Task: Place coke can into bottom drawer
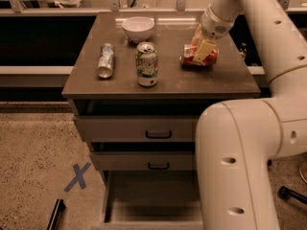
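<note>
The coke can (187, 58), red with white lettering, lies on its side at the right of the cabinet top (86, 83). My gripper (201, 51) is down on the can, reaching in from the upper right, with its pale tip across the can's middle. The bottom drawer (153, 195) is pulled open below the two shallower drawers, and its flat floor shows nothing in it. My arm's big white link (240, 166) hides the drawer's right part.
An upright white-green can (147, 63), a slim silver can lying on its side (105, 60) and a white bowl (138, 28) share the top. Two upper drawers (158, 134) (158, 166) are slightly open. A blue tape X (76, 176) and a black object (55, 214) are on the floor.
</note>
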